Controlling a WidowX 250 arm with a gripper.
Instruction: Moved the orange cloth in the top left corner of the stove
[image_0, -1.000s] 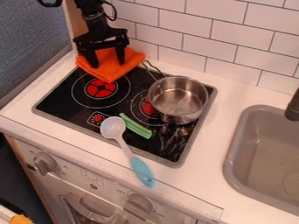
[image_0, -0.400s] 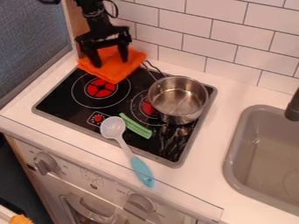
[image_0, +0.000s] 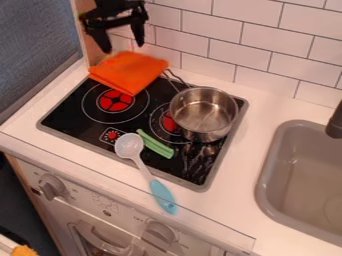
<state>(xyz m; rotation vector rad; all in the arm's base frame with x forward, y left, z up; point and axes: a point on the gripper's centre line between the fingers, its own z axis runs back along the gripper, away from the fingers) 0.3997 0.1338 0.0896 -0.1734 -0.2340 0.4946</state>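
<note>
pincer (image_0: 123, 48) spread wide | orange cloth (image_0: 128, 72) below, over stove's (image_0: 70, 111) top-left corner | knob print (image_0: 139, 219) illegible

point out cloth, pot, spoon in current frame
Cloth (image_0: 128, 73): camera view, middle of its folded top.
Pot (image_0: 212, 131): camera view, lower front of its metal side.
Spoon (image_0: 162, 196): camera view, blue handle.

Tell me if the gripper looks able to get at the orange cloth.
Probably yes: the open gripper hangs above the orange cloth, and nothing visible lies on the cloth or between them.
</note>
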